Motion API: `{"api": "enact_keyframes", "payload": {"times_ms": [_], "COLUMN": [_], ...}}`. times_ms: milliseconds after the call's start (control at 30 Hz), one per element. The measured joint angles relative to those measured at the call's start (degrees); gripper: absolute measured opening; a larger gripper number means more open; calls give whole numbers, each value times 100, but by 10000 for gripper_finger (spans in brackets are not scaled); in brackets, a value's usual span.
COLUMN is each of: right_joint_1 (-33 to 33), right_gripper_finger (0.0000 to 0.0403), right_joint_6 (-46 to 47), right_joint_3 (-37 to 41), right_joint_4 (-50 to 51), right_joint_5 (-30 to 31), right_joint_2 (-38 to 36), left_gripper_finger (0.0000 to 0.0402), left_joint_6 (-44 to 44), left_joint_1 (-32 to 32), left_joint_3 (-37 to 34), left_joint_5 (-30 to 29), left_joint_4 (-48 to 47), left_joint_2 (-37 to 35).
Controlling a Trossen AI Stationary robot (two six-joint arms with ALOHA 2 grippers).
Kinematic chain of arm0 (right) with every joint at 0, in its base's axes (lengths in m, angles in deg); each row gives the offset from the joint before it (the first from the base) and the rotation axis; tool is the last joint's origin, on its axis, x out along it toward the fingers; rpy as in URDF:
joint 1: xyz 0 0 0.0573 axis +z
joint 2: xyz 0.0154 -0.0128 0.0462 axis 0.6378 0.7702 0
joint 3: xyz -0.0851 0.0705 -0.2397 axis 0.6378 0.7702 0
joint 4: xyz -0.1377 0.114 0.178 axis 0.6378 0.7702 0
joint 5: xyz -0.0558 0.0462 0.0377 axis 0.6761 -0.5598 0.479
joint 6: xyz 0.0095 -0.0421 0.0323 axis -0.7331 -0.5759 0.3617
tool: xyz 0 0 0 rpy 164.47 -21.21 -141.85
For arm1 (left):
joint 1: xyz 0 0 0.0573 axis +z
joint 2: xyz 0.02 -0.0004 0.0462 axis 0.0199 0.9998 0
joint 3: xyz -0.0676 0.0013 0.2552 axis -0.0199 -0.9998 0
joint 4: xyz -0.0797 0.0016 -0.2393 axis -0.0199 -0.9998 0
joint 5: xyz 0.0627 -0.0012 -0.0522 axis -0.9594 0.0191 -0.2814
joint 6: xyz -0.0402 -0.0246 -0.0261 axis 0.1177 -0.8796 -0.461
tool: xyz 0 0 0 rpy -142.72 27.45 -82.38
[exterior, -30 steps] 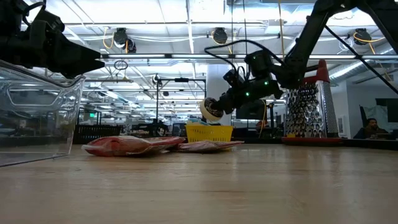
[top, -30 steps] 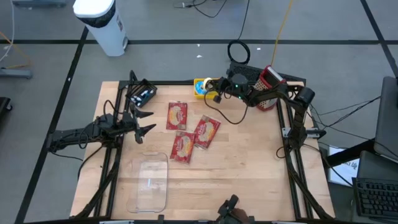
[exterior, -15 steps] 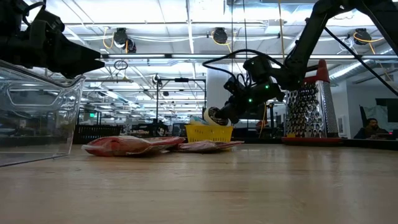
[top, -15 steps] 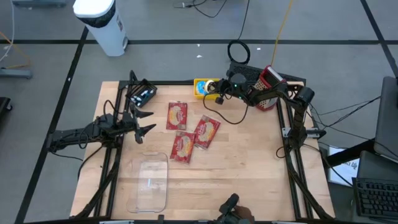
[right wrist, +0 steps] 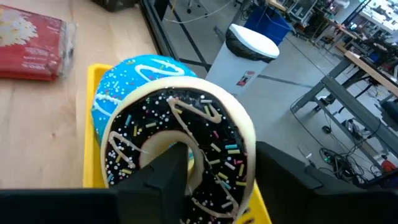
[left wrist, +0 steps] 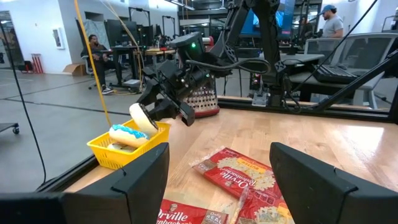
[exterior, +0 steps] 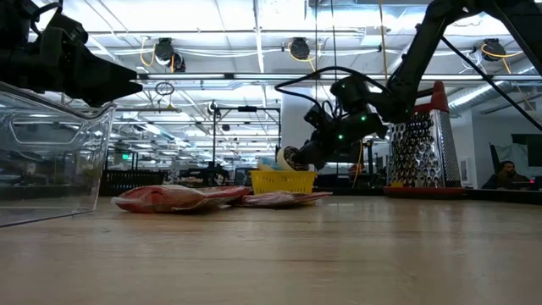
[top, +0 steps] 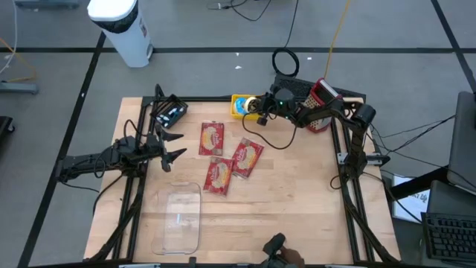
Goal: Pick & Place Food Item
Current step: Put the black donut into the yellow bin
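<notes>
My right gripper reaches level over the yellow basket at the table's far edge. A chocolate donut with sprinkles stands on edge at its fingertips, leaning on the blue-iced donut that lies in the basket. One finger stands in the donut's hole and the other outside its rim, with the ring between them at full width. My left gripper waits open at the table's left. My right gripper has one finger in the chocolate donut's hole and one outside the ring, coming level from the table's right. I cannot tell whether the fingers still touch it. The donut's lower edge is down in the basket, against the blue donut.
Three red popcorn packets lie mid-table. A clear plastic container stands near the front left. A metal grater with a red handle stands behind my right arm at the far right.
My right gripper has moved down a little over the basket, bringing the chocolate donut lower.
</notes>
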Motion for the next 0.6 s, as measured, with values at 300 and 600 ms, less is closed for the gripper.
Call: {"api": "enact_keyframes", "payload": {"times_ms": [300,600], "right_joint_1": [270,443], "right_gripper_finger": [202,195], "right_joint_6": [-91,90], "right_joint_3": [2,2], "right_joint_4": [109,957], "right_joint_5": [869,1027], "right_joint_2": [-122,-692], "left_gripper_finger": [280,280], "left_joint_6": [0,0], "left_joint_1": [1,0], "left_joint_3": [0,0], "left_joint_5": [0,0], "left_joint_4": [1,1], "left_joint_2": [0,-1]}}
